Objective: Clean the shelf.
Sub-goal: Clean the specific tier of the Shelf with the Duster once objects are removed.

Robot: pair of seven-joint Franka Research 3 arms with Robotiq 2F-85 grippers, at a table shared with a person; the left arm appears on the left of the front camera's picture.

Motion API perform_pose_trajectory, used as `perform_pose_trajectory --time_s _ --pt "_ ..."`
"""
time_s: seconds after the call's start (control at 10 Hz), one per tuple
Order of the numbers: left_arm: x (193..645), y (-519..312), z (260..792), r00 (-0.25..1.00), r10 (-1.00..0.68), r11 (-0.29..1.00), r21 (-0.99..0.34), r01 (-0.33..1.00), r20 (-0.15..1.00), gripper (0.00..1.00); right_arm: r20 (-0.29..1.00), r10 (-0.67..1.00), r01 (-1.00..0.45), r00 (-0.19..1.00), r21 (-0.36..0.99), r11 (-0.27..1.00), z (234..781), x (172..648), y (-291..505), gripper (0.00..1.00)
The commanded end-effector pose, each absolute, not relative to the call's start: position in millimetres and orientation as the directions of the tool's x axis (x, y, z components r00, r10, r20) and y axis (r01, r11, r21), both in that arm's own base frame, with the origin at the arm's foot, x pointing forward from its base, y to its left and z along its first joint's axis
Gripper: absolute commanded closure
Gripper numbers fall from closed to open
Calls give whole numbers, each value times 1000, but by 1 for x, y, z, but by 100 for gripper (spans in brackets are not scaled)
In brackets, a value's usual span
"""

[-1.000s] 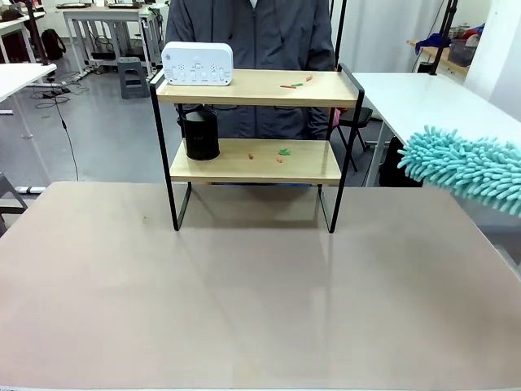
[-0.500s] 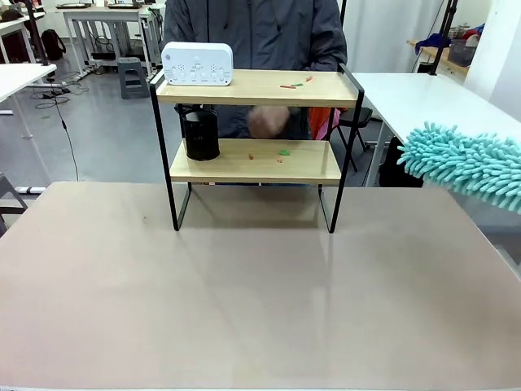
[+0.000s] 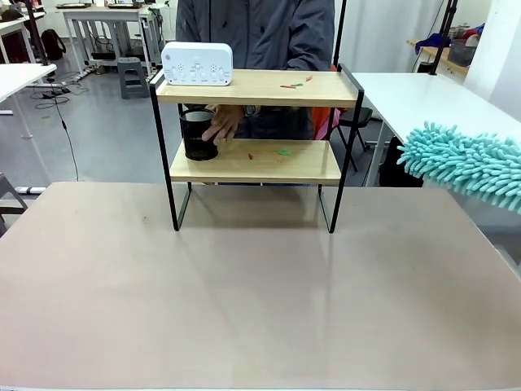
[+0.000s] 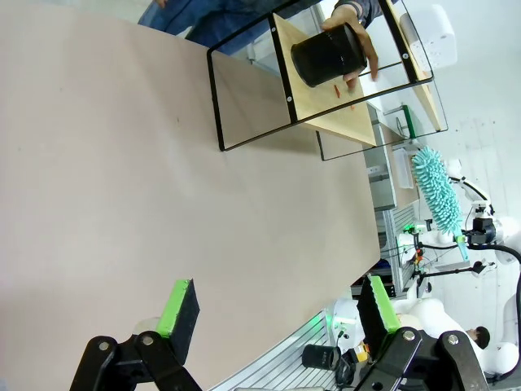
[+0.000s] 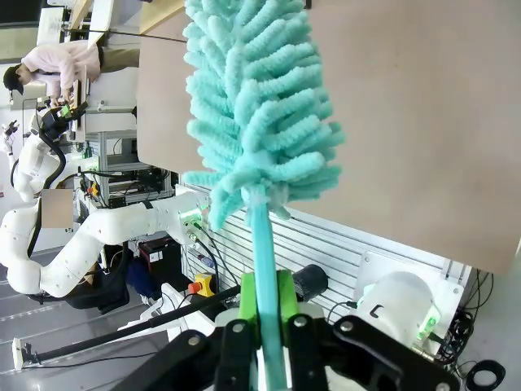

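2 tools: right tool clamps the duster, left tool gapes empty; a hand touches the cup.

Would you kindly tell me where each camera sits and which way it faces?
Front: fixed between the arms, facing across the table to the shelf and the person's hand on the black cup; duster at right.
Left wrist: looks past the open left gripper along the table toward the shelf.
Right wrist: looks along the right gripper, shut on the duster's handle.
Shared: front and left wrist both show shelf, black cup, hand, duster.
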State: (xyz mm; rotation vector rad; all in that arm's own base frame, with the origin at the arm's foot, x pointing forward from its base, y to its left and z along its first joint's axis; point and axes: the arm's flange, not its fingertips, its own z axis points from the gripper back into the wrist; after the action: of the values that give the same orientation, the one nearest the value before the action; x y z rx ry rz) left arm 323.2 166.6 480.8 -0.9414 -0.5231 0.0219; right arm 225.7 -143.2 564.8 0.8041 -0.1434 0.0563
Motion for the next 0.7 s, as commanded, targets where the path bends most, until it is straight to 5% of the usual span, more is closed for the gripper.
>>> perform_pose_trajectory --time_s 0.0,0.4,0.5,0.6 --pt "322 166 481 871 229 600 -768 226 435 0 152 -28 -91 988 720 688 571 232 -140 100" --pt "322 166 481 871 229 600 -768 226 435 0 152 -28 -91 988 720 688 571 232 -140 100" --pt "322 166 481 871 229 600 -768 226 435 0 149 -4 -105 989 713 693 565 226 -143 88" --pt "322 166 481 871 229 600 -768 226 435 0 159 45 -140 986 659 739 571 223 -126 88"
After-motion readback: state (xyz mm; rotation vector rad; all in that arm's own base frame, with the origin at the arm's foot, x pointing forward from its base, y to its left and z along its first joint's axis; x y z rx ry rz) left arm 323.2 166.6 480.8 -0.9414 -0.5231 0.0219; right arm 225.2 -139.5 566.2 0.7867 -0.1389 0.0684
